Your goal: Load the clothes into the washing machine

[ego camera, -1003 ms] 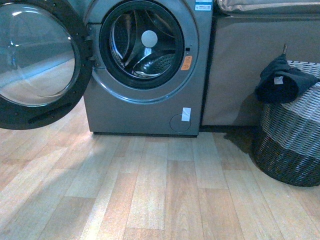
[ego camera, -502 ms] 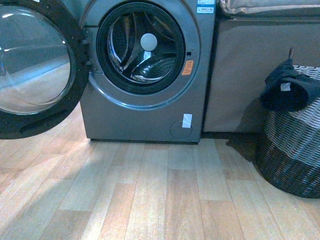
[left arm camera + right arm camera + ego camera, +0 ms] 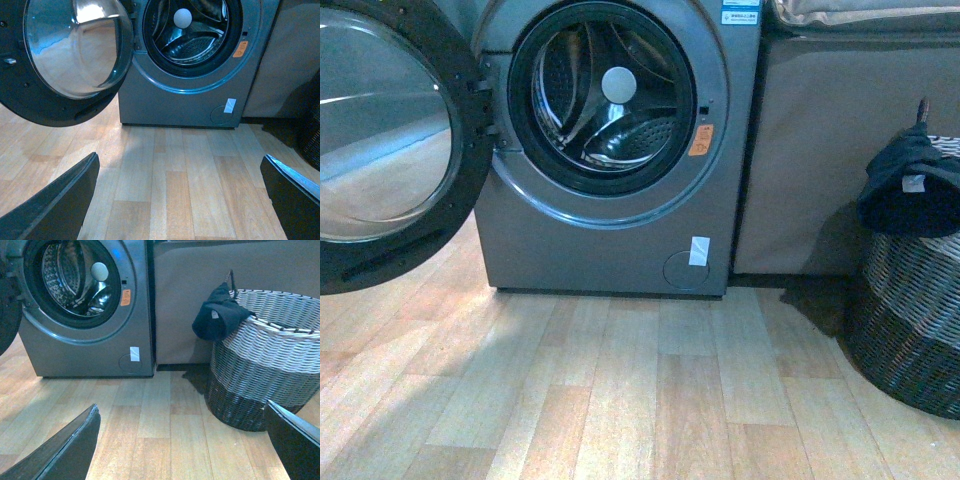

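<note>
Navy-black soft garment (image 3: 908,195) on the basket rim, not yet picked up.

Front view: the garment, small white label showing, drapes over the rim of a two-tone woven wicker basket (image 3: 910,330) at the right edge of frame. Grey metallic front-loading washing machine (image 3: 610,245) sits upper centre, with its round glass door (image 3: 380,140) swung open at upper left. Left gripper (image 3: 180,156) and right gripper (image 3: 182,405) are both spread wide, holding nothing. Step in hand, as judged: approach to the basket. Next move calls for the right arm to reach the garment, pinch a thick fold and lift it clear of the rim.
</note>
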